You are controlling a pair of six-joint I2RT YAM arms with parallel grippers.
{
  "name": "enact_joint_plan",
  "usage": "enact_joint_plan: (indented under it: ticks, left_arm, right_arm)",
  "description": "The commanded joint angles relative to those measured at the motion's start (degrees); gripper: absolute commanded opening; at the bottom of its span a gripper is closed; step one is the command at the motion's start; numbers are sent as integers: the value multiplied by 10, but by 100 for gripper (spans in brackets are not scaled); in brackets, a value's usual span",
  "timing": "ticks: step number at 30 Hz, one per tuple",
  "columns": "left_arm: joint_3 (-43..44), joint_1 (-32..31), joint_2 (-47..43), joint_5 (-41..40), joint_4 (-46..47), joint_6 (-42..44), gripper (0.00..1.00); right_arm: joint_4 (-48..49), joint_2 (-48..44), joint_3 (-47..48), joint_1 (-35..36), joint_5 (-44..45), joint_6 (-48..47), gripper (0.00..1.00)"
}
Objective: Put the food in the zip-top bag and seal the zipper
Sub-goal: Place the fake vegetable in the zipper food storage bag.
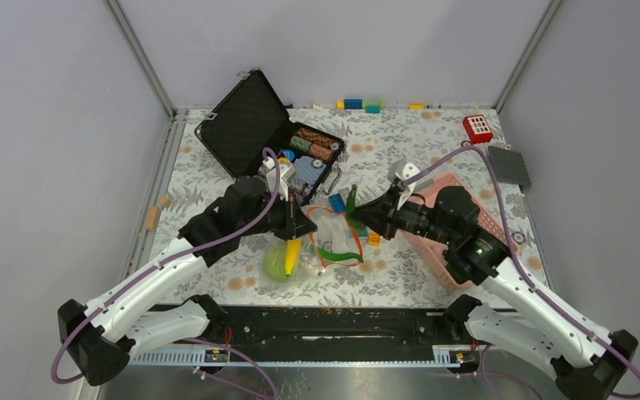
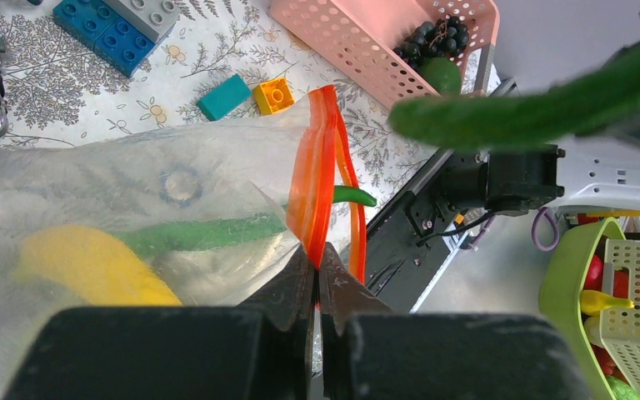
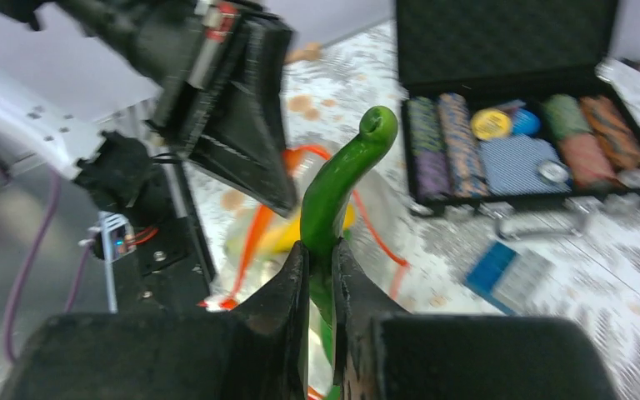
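Zip-top bag (image 2: 133, 192): clear thin film, floppy, no shape of its own; judged light and slippery. Its mouth is held up by the left pincer (image 2: 318, 271), jaws pressed together on the orange-red zipper (image 2: 317, 167). That strip is the stiffest part and the best place to grip. The bag body appears to sag onto the surface (image 1: 400, 275), near the middle front.

Inside: yellow piece (image 2: 92, 267), bagged pod (image 2: 200, 233) showing green through the film, round light-green cabbage (image 1: 277, 265) in the top view.

Right pincer (image 3: 321, 250): clamped on the lower part of the held pod (image 3: 342, 175), which is long, glossy green with a curved tip, and sits just in front of the bag mouth. It looks smooth and light, so it may pivot in the jaws. The mouth gapes wide; feed it tip-first. Slider not made out
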Motion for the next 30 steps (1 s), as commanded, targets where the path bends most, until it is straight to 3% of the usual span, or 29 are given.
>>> enact_joint_plan:
  ticks: [1,7,20,22,27,30]
  left_arm:
    - [-2,2,-5,0,47,-12,0]
    - [-6,3,-12,2,53,-19,0]
    - [-19,2,-32,9,54,-31,0]
    - [-18,2,-33,11,51,-30,0]
    - [-16,3,-38,10,48,-30,0]
    - [-15,2,-41,9,46,-30,0]
  right_arm:
    - [160,38,-10,61,-44,0,0]
    - [231,72,-32,111,-49,-9,0]
    - [320,149,-96,132,30,23,2]
    - [335,156,-104,134,41,30,8]
    - [327,173,-102,135,70,41,38]
    - [309,178,-89,137,68,46,49]
